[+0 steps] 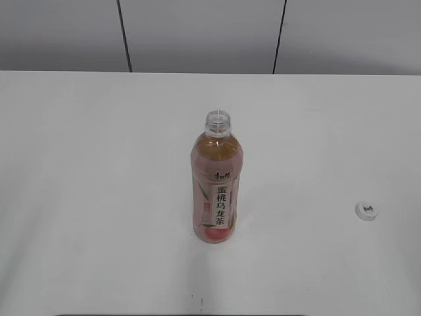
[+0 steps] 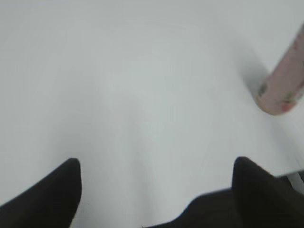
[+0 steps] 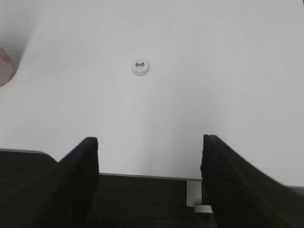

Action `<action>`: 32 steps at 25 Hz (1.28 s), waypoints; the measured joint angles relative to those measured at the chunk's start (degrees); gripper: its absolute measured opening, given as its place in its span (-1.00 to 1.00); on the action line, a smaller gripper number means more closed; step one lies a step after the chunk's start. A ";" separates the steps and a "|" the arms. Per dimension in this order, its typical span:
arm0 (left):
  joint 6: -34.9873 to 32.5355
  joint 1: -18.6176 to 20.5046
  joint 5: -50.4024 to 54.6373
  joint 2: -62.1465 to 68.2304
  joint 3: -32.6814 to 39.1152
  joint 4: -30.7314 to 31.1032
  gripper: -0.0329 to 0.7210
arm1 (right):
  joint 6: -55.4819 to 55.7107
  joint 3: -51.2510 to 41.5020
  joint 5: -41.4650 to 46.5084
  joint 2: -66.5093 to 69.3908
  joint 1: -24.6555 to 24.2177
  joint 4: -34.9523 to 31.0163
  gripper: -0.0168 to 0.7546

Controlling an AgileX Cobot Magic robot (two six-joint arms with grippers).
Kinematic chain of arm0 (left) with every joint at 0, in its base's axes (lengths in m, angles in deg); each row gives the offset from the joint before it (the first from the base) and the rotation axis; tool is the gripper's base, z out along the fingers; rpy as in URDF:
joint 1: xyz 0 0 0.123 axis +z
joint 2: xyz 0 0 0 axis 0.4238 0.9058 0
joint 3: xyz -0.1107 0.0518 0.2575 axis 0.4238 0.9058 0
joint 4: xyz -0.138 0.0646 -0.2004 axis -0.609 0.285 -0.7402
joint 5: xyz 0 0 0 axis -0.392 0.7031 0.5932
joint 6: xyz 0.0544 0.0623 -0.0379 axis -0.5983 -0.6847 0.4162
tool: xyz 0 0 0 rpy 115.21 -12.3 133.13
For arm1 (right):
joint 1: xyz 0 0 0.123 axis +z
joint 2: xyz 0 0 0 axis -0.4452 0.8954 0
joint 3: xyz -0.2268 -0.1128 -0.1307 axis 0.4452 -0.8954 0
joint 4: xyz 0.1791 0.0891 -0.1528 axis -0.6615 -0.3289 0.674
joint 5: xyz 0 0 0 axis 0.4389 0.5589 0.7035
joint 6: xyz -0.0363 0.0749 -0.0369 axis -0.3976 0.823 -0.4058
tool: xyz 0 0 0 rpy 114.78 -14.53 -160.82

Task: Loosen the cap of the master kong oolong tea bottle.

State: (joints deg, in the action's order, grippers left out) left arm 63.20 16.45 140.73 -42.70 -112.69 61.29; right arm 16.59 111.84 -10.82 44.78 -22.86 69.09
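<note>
The master kong oolong tea bottle (image 1: 216,186) stands upright at the middle of the white table (image 1: 85,197), its threaded neck bare and open; the cap (image 1: 366,210) lies flat on the tabletop well apart to the bottle's right, top face up (a small mark shows on it). Neither arm appears in the exterior view. The left gripper (image 2: 156,183) hangs with its jaws spread wide over bare table, empty, the bottle's base at the right edge of its view; the right gripper (image 3: 150,156) is likewise parted and holding nothing, the cap lying ahead of it and the bottle just showing at the far left. Judged from this, the loosening step looks done, indeed overshot, since the cap is off entirely; the next move probably calls for nothing more than keeping both arms clear of the open, unsteadied bottle.
</note>
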 joint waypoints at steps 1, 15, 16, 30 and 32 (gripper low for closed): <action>0.00 2.69 0.00 -1.14 0.00 0.00 0.64 | 0.00 0.00 0.00 -0.35 -1.21 0.00 0.37; 0.00 8.09 0.07 -14.27 0.00 -0.06 0.64 | 0.00 0.00 0.05 -10.02 -2.72 -0.19 0.37; 0.00 7.70 0.06 -14.41 0.00 -0.06 0.64 | 0.00 0.00 0.05 -10.07 -2.72 -0.26 0.37; 0.00 5.64 0.06 -14.48 0.00 -0.06 0.53 | 0.00 0.00 0.05 -10.07 -1.50 -0.41 0.37; 0.00 5.64 0.06 -14.48 0.00 -0.06 0.49 | 0.00 0.00 0.05 -10.07 -1.50 -0.41 0.37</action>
State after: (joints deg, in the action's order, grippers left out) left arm 63.20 22.10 140.79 -57.18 -112.69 61.23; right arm 16.59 111.84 -10.77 34.72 -24.36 68.67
